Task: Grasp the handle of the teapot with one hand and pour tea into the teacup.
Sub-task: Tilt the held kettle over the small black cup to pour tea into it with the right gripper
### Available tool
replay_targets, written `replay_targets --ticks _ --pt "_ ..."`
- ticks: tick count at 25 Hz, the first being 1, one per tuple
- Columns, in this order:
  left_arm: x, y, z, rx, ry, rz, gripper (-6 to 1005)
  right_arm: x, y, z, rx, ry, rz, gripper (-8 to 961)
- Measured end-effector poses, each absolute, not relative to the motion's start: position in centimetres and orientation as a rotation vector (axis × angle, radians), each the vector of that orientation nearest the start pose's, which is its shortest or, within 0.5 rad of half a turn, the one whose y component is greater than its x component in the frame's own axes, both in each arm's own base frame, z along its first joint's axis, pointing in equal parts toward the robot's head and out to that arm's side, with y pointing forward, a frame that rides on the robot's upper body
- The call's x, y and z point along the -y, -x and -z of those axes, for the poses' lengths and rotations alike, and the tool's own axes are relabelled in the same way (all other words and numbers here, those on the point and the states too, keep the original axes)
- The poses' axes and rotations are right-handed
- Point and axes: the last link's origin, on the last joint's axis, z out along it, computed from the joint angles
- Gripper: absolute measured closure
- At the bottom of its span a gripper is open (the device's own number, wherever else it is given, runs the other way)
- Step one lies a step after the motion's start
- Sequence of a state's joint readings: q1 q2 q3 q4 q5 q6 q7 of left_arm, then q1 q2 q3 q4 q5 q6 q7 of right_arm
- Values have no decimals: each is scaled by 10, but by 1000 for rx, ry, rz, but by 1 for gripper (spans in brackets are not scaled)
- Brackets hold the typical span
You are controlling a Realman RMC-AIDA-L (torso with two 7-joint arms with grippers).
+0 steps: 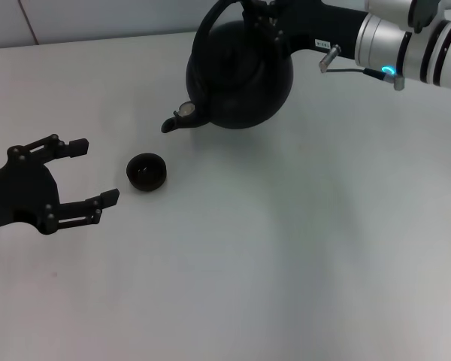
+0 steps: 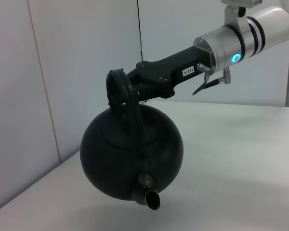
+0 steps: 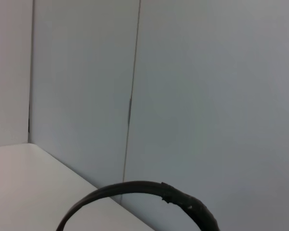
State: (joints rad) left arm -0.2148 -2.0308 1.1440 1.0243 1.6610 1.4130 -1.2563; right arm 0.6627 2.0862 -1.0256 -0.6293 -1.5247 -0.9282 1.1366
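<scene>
Right claw (image 2: 135, 89) grips handle (image 2: 123, 94), teapot (image 1: 240, 71) lifted, spout tipped toward teacup (image 1: 146, 171) for pouring. Left claw (image 1: 86, 174) wide, idle beside cup.

Glossy black teapot (image 1: 240, 75), dark brown-black teacup (image 1: 146, 171), white table (image 1: 301, 241)

The right claw (image 1: 261, 16) runs off the head view's top edge, its fingertips hidden behind the thin black arched handle (image 1: 210, 22). In the right wrist view only an arc of that handle (image 3: 149, 188) shows; the round glossy black teapot is cut off.
</scene>
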Motion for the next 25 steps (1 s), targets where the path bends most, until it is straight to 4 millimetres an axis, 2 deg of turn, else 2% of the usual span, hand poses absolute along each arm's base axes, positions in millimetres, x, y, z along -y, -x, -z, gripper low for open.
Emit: replay_targets --ticks 25 --pt "-299 269 -27 217 2650 540 129 -432 -194 16 -252 2370 -553 828"
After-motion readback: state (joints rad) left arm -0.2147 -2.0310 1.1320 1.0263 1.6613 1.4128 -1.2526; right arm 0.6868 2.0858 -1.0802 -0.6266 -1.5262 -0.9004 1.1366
